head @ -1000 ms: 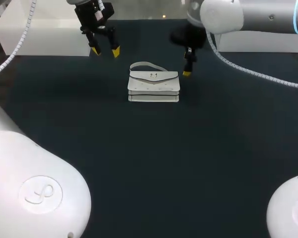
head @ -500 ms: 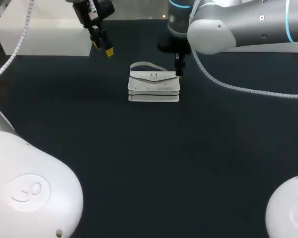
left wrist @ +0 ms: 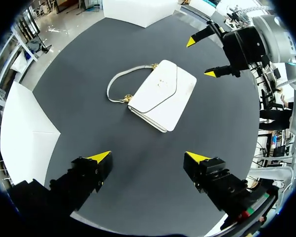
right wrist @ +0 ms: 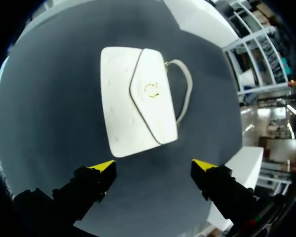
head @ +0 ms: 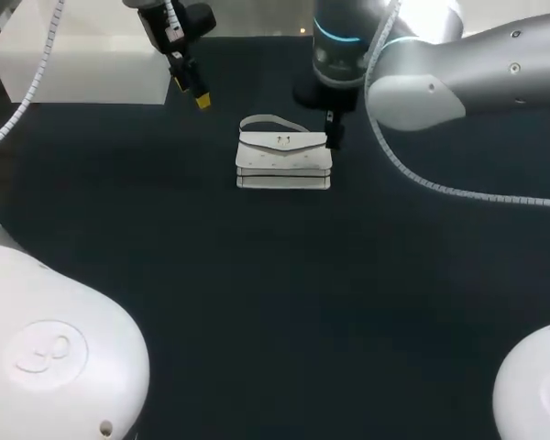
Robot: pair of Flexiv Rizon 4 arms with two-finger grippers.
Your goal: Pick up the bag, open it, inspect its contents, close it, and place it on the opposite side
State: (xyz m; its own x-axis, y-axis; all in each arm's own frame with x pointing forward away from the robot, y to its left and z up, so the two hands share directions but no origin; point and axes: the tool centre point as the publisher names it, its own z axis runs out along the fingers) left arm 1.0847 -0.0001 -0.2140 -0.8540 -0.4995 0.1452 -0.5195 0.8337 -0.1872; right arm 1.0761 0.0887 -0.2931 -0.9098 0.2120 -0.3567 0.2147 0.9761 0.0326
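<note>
- Head view shows the right gripper (head: pixel 332 136) has swung in over the last second from further toward the table's right edge, and now hangs just beside the far right corner of the small white leather flap bag (head: pixel 283 158)
- Its arm has rotated with that move, so the wrist now stands almost straight above the bag's right end
- The left gripper (head: pixel 191 93) has hardly travelled; it has turned about its own axis and waits near the far edge, left of the bag and well apart from it
- The bag has not shifted: it lies flat on the dark table (head: pixel 275 302), midway along the far edge, flap shut and uppermost, with its thin white strap (head: pixel 273 120) curving toward the far edge
- In the right wrist view the bag (right wrist: pixel 138 101) lies ahead of the gripper (right wrist: pixel 154 165), whose jaws are spread wide with nothing between them
- The left wrist view shows the same for its own gripper (left wrist: pixel 148 157): released, with the bag (left wrist: pixel 163 94) ahead and untouched
- Judging by this, the task is at its very start: the right arm seems to be lining up for the pick, and lifting, opening, inspecting, closing and placing are all not yet done
</note>
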